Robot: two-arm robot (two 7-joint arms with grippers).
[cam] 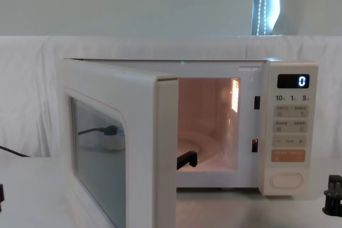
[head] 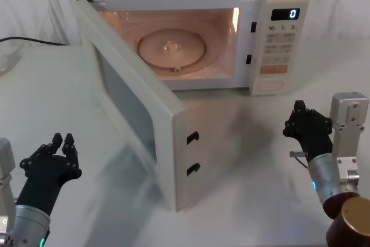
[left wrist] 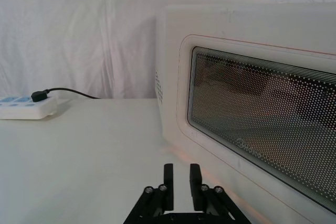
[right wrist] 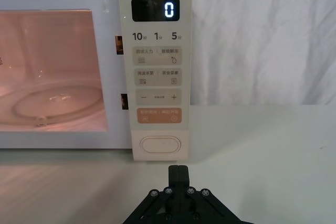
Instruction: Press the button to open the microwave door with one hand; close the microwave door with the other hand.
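Right gripper (right wrist: 178, 170) hovered low over the table, fingers pressed together, empty, aimed squarely at the button (right wrist: 160, 145) but short of it, apart. Wrist level at the table's right side, black fingers leaning toward the microwave (head: 243, 27).

Left gripper (left wrist: 179, 184) sat low on the left, fingers parted by a narrow gap, nothing between them, tips pointing at the window side of the microwave door (left wrist: 252, 145), near, not touching.

Door swung wide toward the robot, cavity lit pink, glass turntable (head: 170, 47) bare, display (right wrist: 155, 10) reading "0".
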